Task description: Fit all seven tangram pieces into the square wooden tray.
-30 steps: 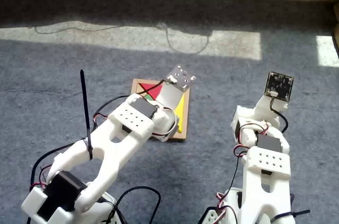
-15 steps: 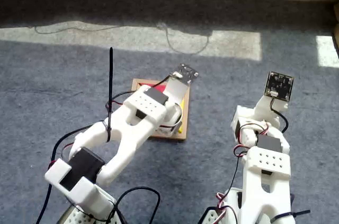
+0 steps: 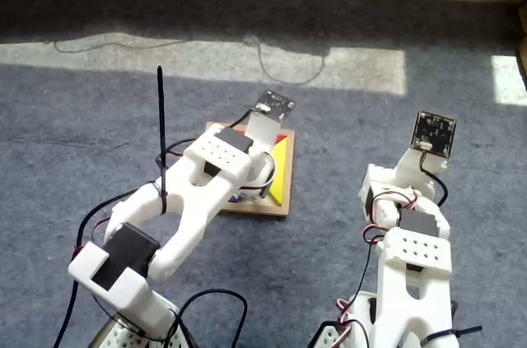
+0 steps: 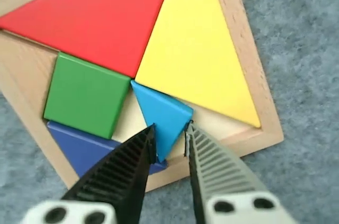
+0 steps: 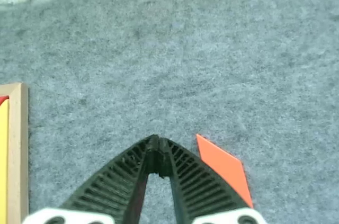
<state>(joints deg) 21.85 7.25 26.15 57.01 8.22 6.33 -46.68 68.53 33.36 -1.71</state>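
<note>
Tray [image 3: 272,210] lies under the left arm [image 3: 210,179] in the high view. In the left wrist view, the left claw [image 4: 169,140] is clamped on the light-blue triangle [image 4: 161,113] inside the tray, with the yellow triangle [image 4: 196,54] just beyond. In the right wrist view, the right claw [image 5: 157,158] is pressed together and empty, with the orange parallelogram [image 5: 222,171] just beside it on the carpet [image 5: 212,49].

Grey carpeted worktop [image 3: 370,118] carries the wooden tray [image 4: 238,38], lying flat. An orange piece [image 5: 222,168] lies on the carpet, well apart from the tray. A thin cable [image 3: 300,83] lies across the far side.
</note>
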